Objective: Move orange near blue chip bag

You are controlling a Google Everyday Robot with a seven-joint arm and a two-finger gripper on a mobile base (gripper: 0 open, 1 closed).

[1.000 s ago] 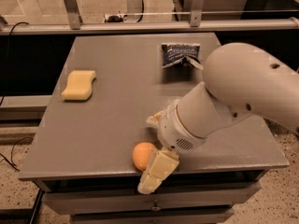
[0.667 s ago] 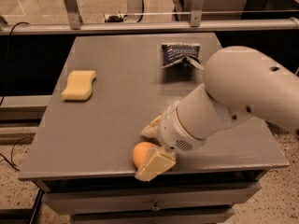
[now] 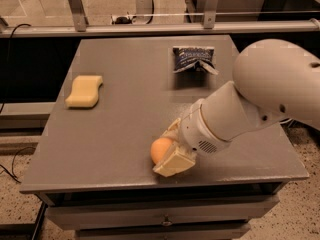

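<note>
The orange (image 3: 159,149) lies on the grey table (image 3: 125,99) near its front edge, about mid-width. My gripper (image 3: 170,146) reaches in from the right and sits around the orange. One pale finger (image 3: 174,162) presses against its front side and the other (image 3: 173,128) lies against its back side. The orange rests on the table top. The blue chip bag (image 3: 192,58) lies at the back of the table, right of centre, well away from the orange. My white arm (image 3: 260,94) covers the table's right part.
A pale yellow wavy-edged sponge (image 3: 84,91) lies at the left of the table. A metal rail (image 3: 150,28) runs behind the table's far edge. The front edge (image 3: 150,181) is just below the orange.
The front finger has moved up toward the orange and now touches it, so the gap between the fingers has narrowed. The orange has moved a little back and to the right; the bag and sponge have not moved.
</note>
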